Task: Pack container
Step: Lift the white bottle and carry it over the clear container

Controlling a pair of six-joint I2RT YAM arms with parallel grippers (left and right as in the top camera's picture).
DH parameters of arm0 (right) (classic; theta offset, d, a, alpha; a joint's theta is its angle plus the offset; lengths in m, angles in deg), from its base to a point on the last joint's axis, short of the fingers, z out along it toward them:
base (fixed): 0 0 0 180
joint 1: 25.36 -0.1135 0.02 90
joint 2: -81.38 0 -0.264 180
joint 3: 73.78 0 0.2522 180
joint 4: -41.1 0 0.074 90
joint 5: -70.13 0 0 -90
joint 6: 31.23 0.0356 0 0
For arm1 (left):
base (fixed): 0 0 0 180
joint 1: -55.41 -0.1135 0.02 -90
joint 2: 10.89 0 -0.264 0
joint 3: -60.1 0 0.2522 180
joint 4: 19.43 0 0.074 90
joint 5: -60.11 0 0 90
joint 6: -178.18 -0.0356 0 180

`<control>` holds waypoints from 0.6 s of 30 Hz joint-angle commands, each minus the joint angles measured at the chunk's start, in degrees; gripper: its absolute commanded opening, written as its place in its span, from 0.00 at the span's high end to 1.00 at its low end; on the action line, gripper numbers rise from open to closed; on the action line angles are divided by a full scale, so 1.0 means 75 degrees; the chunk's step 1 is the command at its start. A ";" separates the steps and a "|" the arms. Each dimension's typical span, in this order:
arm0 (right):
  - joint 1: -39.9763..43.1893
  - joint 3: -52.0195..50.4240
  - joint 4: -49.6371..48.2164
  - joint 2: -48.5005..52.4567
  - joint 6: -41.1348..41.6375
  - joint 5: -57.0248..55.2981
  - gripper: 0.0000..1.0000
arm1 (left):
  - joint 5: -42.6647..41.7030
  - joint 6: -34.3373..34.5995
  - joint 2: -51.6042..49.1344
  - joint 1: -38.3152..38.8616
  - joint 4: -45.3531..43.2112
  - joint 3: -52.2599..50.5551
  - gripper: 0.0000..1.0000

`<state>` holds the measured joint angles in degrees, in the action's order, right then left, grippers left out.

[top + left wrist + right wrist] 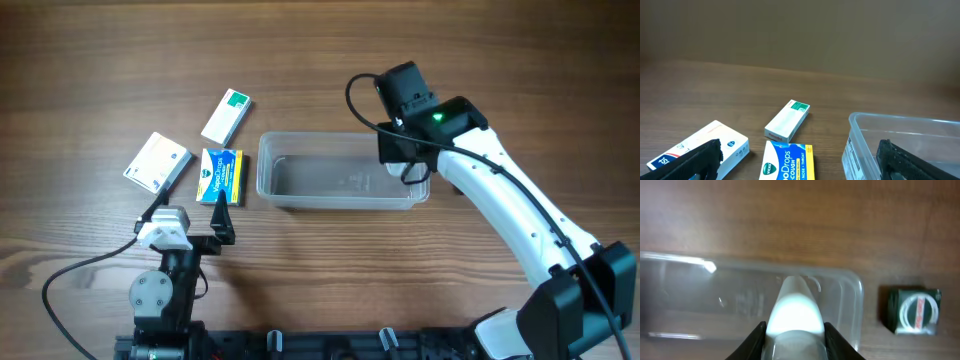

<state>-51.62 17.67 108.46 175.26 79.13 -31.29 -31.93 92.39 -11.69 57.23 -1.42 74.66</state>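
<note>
The container (320, 178) lies near the middle of the wooden table (90, 60), its long sides running left to right and its open side up. Its clear walls let the wood grain show through.

Above its right end hangs the right gripper (794, 336). Its jaws are drawn in narrow on a white object (794, 307), which is gripped between the two fingers and pokes out past their tips over the tub's inside. The glare washes it out in the wrist view, so I can only say it is rounded and may be a small bottle or tube. Whether it touches the container floor I cannot tell.

Just off the container's right short wall, with a strip of bare wood between them, sits a dark green box (912, 310) with a round white and red mark on its face.

To the left of the container lie three small boxes. Nearest is a blue and yellow cough drops box (221, 175). Beyond it are a slim white box with a green end (227, 117), set at an angle, and a squarer white box (157, 162) farthest left.

The left gripper (186, 215) sits low at the near side of these boxes. Its jaws are spread wide with nothing between them, and the cough drops box is just ahead of it.
</note>
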 commanded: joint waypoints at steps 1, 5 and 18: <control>-0.0032 -0.0309 -0.0391 0.0055 0.0105 -0.0262 0.92 | -0.0122 0.0079 0.0055 0.0041 -0.0012 -0.0064 0.00; -0.0032 -0.0423 -0.0452 0.0055 0.0108 -0.0370 0.91 | -0.0119 0.0079 0.0055 0.0041 -0.0012 -0.0064 0.00; -0.0029 -0.0428 -0.0134 0.0055 0.0102 -0.0656 0.91 | -0.0122 0.0079 0.0055 0.0041 -0.0012 -0.0064 0.00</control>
<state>-51.62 14.46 107.54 175.31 79.13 -34.00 -31.93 92.39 -11.69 57.23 -1.42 74.66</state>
